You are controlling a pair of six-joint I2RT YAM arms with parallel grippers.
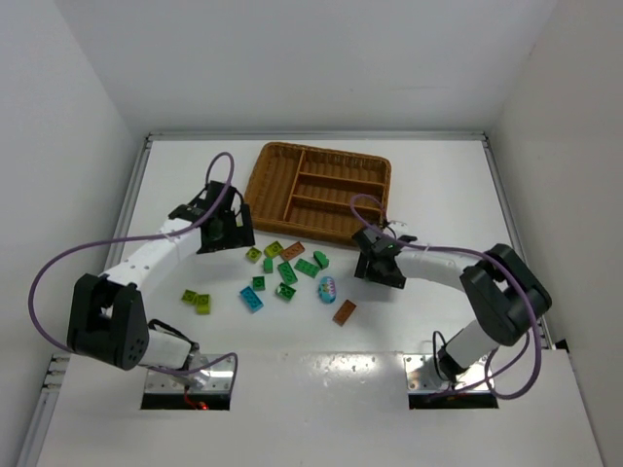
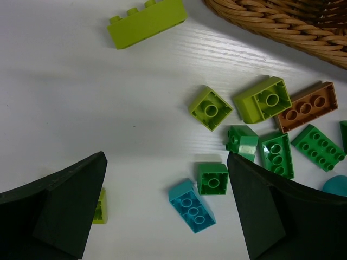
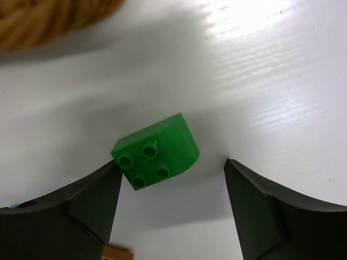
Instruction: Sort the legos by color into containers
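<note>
Green lego (image 3: 157,150) lies between the parted fingers of the right gripper (image 3: 172,165), touching one, clear of the other. Left gripper (image 2: 165,157) hangs wide open over scattered legos (image 2: 210,108).

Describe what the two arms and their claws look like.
The left arm and right arm have white tubular links and bulky black joint housings. A purple cable loops along each. The left claw and right claw each have two broad matte-black wedge fingers.

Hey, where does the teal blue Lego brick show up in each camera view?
Top external: teal brick, just left of and below centre.
Left wrist: bottom centre.
Right wrist: not clearly in it.
Shared landmark: the wicker tray.
</note>
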